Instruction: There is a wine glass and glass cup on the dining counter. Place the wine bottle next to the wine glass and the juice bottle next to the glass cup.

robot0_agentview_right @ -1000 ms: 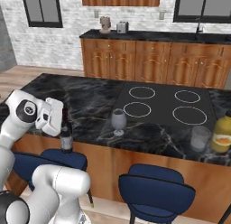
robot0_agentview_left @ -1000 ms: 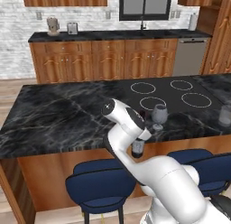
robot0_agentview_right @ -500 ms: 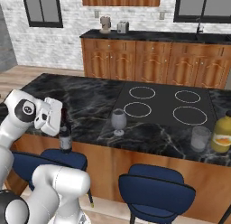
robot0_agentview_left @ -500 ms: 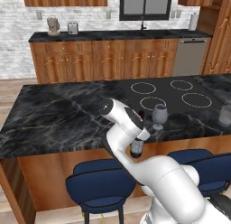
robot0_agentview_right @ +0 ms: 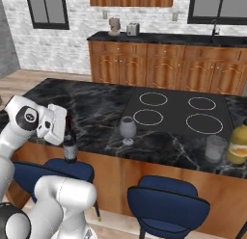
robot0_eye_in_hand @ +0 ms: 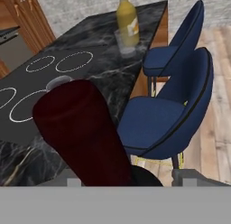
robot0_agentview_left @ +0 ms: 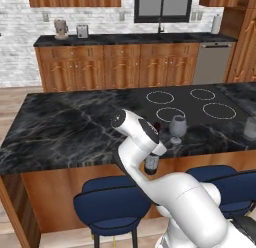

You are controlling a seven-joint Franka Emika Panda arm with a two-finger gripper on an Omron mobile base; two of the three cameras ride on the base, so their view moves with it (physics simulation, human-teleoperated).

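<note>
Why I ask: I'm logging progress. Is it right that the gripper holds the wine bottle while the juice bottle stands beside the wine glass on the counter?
One detail is wrong. The juice bottle stands beside the glass cup, not the wine glass, as the right base view shows. The rest holds: the gripper grips the wine bottle off the counter edge.
</note>
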